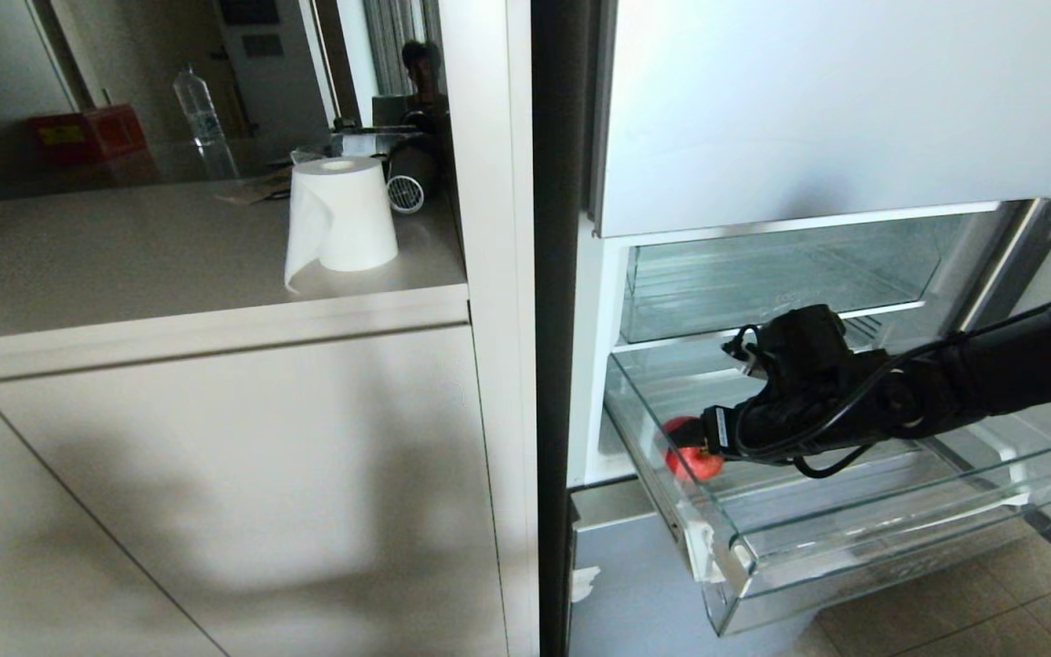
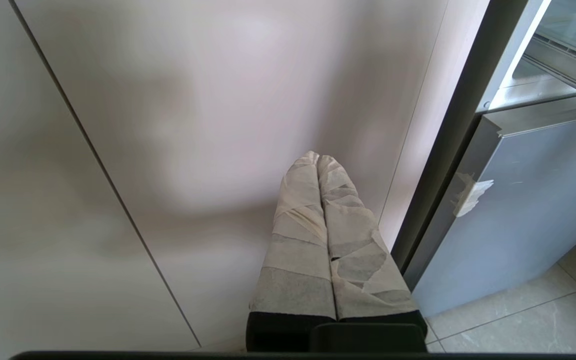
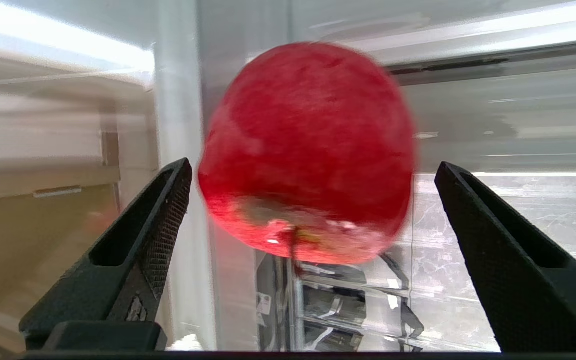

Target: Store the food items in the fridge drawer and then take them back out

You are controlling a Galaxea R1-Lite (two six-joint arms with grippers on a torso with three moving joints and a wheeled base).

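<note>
A glossy red apple [image 1: 691, 459], one of the food items, lies at the left end of the pulled-out clear fridge drawer [image 1: 854, 538]. My right gripper [image 1: 703, 436] reaches into the drawer from the right, right at the apple. In the right wrist view the apple [image 3: 308, 145] is blurred and sits between the spread black fingers [image 3: 163, 210], with a gap on each side. The right gripper [image 3: 314, 164] is open. My left gripper [image 2: 317, 159] is parked low in front of the cabinet, its taped fingers pressed shut on nothing.
A second clear bin [image 1: 763, 283] sits above the drawer, under the closed upper fridge door. Left of the fridge a counter [image 1: 124, 265] carries a paper roll [image 1: 343, 214]. A blue-grey lower panel [image 1: 635, 584] and a tiled floor [image 1: 991, 602] lie below the drawer.
</note>
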